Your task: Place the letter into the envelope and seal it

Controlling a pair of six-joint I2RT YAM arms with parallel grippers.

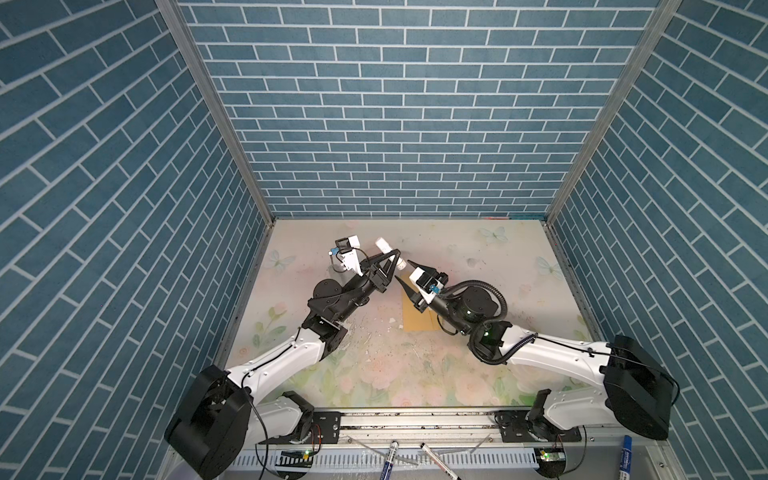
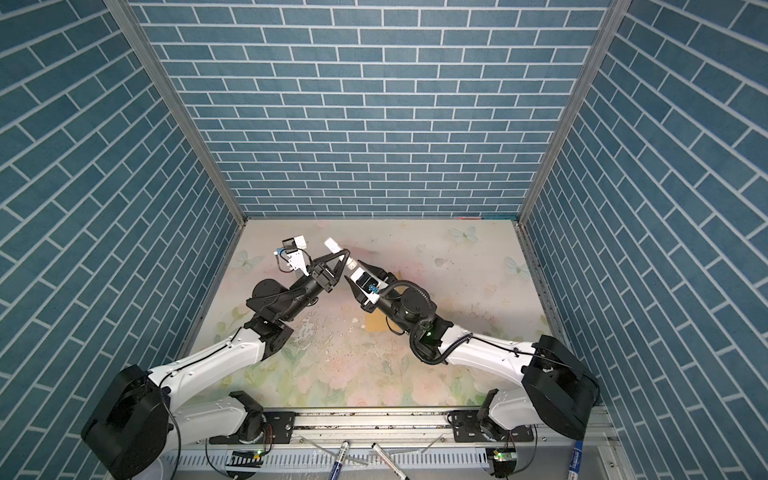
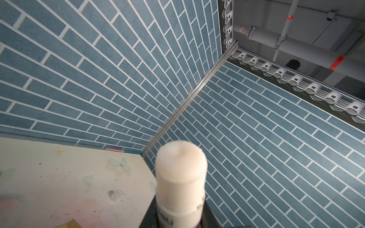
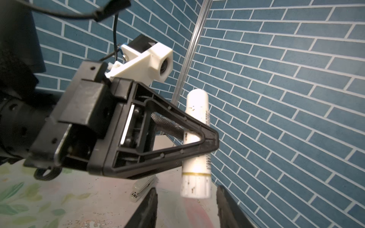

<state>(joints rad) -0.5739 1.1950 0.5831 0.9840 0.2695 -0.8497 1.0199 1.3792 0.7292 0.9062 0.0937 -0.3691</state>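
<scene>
The mustard-yellow envelope (image 1: 415, 320) (image 2: 376, 322) lies flat on the table, partly under my right arm; a corner of it shows in the left wrist view (image 3: 71, 224). The letter is out of view. My left gripper (image 1: 392, 254) (image 2: 344, 254) (image 3: 180, 221) (image 4: 205, 142) is raised and shut on a white glue stick (image 1: 390, 252) (image 2: 340, 252) (image 3: 181, 177) (image 4: 197, 110). My right gripper (image 1: 404, 270) (image 2: 353, 271) (image 4: 186, 209) is open, and its fingertips (image 4: 148, 209) flank the stick's gold-ringed end without touching it.
A pale stapler (image 4: 143, 186) lies on the floral table behind the grippers. Several markers (image 1: 388, 461) rest on the front rail. Blue brick-pattern walls (image 1: 395, 124) enclose the table on three sides.
</scene>
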